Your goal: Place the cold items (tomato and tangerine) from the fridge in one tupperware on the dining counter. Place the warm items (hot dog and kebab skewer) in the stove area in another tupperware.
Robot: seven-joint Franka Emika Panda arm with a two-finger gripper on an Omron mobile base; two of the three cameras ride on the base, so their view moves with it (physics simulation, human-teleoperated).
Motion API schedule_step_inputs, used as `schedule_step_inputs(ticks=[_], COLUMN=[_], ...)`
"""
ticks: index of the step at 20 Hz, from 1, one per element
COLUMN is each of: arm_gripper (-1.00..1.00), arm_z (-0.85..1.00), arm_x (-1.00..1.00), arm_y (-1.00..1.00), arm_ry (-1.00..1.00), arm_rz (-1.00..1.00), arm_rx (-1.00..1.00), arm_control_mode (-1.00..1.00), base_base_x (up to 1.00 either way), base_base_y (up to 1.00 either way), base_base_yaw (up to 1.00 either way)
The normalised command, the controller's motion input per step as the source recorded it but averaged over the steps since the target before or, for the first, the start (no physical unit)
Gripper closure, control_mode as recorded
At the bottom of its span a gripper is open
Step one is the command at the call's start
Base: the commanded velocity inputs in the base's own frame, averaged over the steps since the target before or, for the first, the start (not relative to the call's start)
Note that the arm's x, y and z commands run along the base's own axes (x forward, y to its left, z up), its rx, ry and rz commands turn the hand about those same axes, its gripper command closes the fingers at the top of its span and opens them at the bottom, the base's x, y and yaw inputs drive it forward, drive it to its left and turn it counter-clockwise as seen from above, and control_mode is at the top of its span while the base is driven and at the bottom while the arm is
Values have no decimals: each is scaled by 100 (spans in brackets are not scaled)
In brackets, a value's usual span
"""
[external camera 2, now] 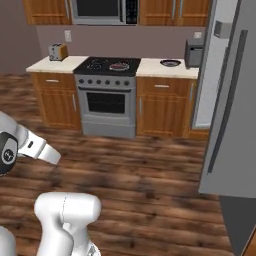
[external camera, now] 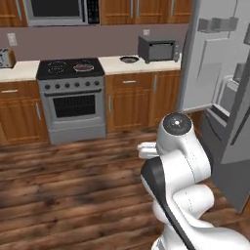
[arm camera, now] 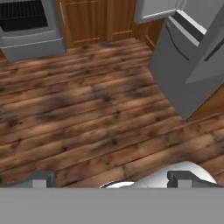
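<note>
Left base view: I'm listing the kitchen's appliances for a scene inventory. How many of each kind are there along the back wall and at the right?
Range with oven: 1
Microwave over the range: 1
Toaster oven on the counter: 1
Toaster at the left edge: 1
Fridge, doors open: 1
Total: 5

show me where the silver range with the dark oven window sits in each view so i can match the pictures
Left base view: the silver range with the dark oven window stands upper left, against the back wall.
Right base view: the range stands upper centre, left of the tall grey steel fridge.
Hand view: its lower front is cut off at the top left corner.
Shared landmark: the fridge's open grey door, right of the range.
</note>
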Motion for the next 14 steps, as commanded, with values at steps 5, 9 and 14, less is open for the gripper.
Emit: schedule_step_inputs(ticks=[5,9,14], arm_gripper=[-100,-100,-100], arm_z=[0,0,0], arm_x=[0,0,0], arm_y=[0,0,0], arm_ry=[0,0,0], arm_rz=[0,0,0], arm_rx=[0,0,0], arm_control_mode=[100,100,100], base_base_x=[100,100,100], base_base_y=[36,40,43], base_base_yaw=[0,0,0])
